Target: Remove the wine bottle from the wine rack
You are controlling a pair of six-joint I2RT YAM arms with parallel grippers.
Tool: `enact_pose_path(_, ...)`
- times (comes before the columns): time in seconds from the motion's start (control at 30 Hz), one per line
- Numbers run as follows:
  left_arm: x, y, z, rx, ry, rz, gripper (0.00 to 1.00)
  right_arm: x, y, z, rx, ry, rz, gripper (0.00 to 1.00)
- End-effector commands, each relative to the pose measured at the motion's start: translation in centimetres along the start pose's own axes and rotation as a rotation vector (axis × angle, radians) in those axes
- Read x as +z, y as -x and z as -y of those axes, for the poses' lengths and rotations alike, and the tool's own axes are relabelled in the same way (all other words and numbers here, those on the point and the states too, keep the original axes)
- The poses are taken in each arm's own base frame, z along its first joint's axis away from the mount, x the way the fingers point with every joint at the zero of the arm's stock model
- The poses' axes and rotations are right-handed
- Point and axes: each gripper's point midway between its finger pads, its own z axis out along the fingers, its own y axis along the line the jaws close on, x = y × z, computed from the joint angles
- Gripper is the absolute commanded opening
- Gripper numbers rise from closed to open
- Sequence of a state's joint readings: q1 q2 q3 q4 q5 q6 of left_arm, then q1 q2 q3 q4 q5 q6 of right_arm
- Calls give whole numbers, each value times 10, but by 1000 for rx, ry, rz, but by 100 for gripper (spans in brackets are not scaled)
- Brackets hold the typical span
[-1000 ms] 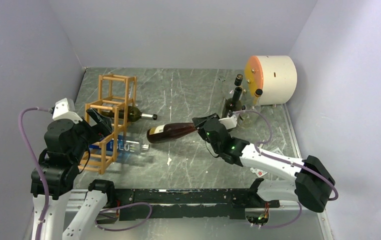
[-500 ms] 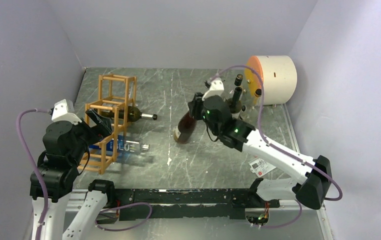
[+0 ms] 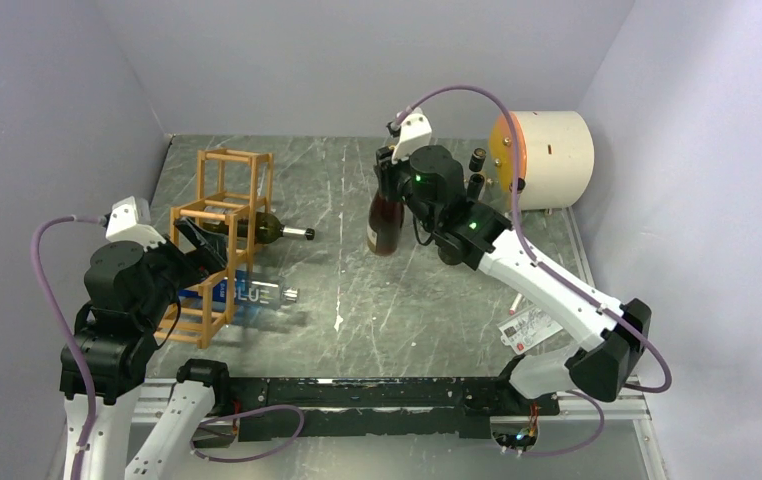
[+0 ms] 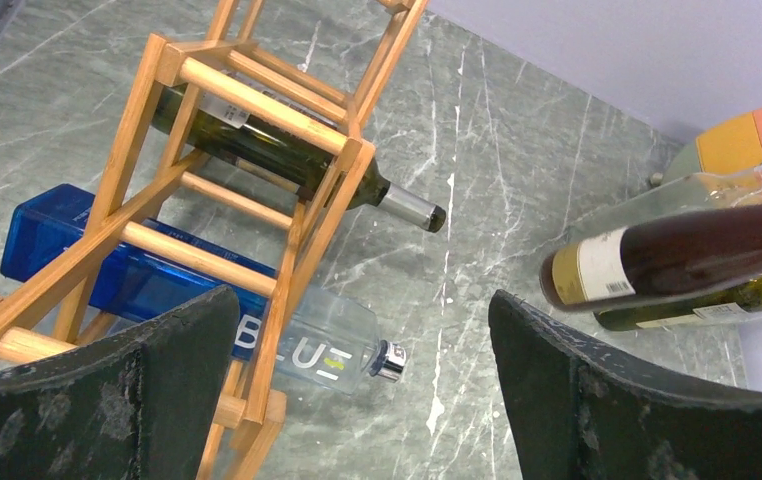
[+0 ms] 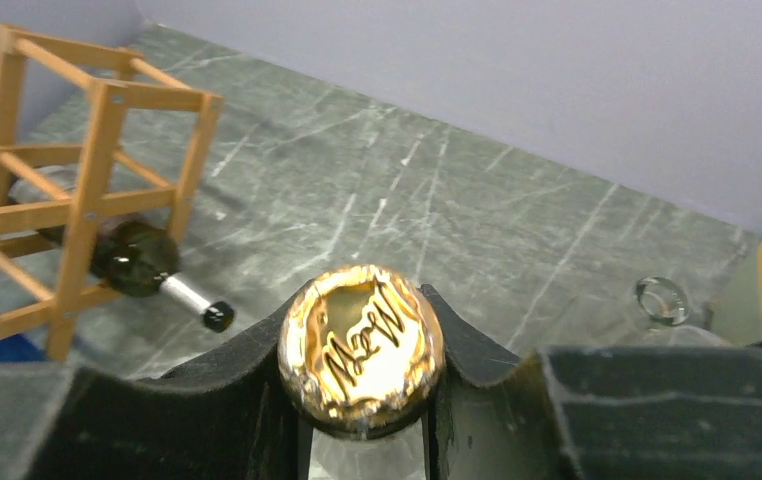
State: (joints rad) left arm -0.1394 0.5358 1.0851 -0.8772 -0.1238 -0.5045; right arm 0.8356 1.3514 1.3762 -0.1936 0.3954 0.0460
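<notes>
The wine rack (image 3: 219, 240) is a light wooden frame at the left. A green wine bottle (image 3: 257, 229) lies in its middle cell and a blue bottle (image 3: 237, 292) in its lowest. My right gripper (image 3: 389, 172) is shut on the neck of a brown wine bottle (image 3: 385, 222), held upright right of the rack and apart from it. In the right wrist view its gold cap (image 5: 361, 348) sits between my fingers (image 5: 227, 400). My left gripper (image 3: 200, 252) is open and empty beside the rack. The left wrist view shows the rack (image 4: 257, 105), both racked bottles and the brown bottle (image 4: 677, 262).
A cream drum with an orange face (image 3: 547, 145) lies at the back right. Several bottles (image 3: 475, 185) stand in front of it, just right of my right gripper. A paper tag (image 3: 522, 330) lies under the right arm. Walls close in on three sides.
My right arm has lifted and swung the brown bottle from lying sideways to upright, moving it toward the back. The left arm and the rack have not moved.
</notes>
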Motion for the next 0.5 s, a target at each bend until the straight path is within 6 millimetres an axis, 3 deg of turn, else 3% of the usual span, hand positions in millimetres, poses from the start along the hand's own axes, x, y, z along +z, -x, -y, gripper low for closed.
enact_pose_path(0.0,-6,8,13,-8,-67,27,98,-5,92,36,62,-81,324,0)
enact_pose_path(0.3,-12,8,30,-61,-154,25,98,0,71,63,55,-133,374,0)
enact_pose_path(0.47,-12,7,29,-58,-149,22,98,4,47,70,31,-171,334,0)
